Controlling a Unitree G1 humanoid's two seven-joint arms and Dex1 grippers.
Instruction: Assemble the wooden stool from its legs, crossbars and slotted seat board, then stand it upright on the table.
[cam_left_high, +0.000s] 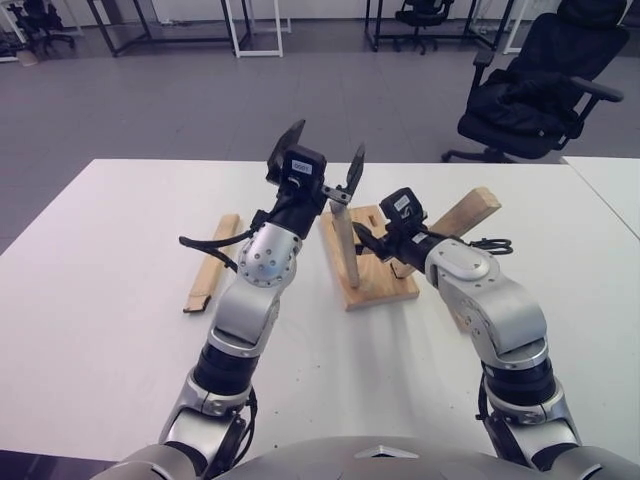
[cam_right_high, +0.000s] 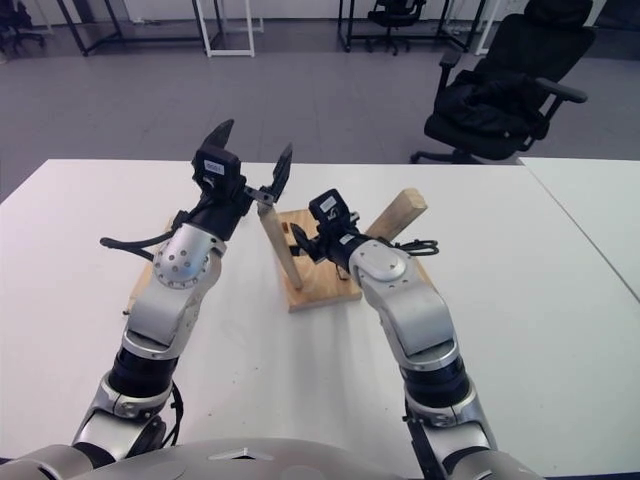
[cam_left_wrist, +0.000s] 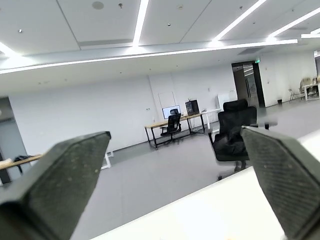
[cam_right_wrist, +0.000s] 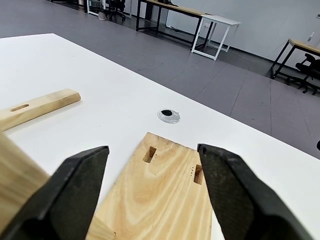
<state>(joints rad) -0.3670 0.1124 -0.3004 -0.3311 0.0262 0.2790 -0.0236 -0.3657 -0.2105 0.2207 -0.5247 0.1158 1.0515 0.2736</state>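
**Stool half-built as both tools stand released over the seat board**

A humanoid's left tool (cam_left_high: 330, 138) hangs raised, its two fingers spread wide with nothing between them. Just below and beside its inner finger is the top end of a square-section pale wooden leg (cam_left_high: 346, 250). The leg stands almost upright, a little tilted, on the flat pale wooden seat board (cam_left_high: 380, 283), which lies on the white desk (cam_left_high: 100, 300). Whether finger and leg touch cannot be told.

The right tool (cam_right_wrist: 152, 150), likewise released, hovers low over the board. One of the board's rectangular slots (cam_right_wrist: 149, 154) lies just ahead of its fingertips, and the standing leg is close at its side. A second pale wooden leg (cam_left_high: 470, 213) leans tilted behind the right tool's wrist. A long flat wooden bar (cam_left_high: 212, 260), slotted near one end, lies on the desk well apart from the left tool, on its outer side.

The parts look like dry softwood: stiff, light and unlikely to slide between the dark fingers, yet easily tipped. The standing leg seems the likeliest to tip, since how deep it sits in its slot is hidden. The safest hold on a leg is probably across two opposite flat faces near mid-length, leaving the jointing end free. The thin board looks better pinned flat than lifted. Any leg is best pressed straight down, so that the slot edges do not splinter.
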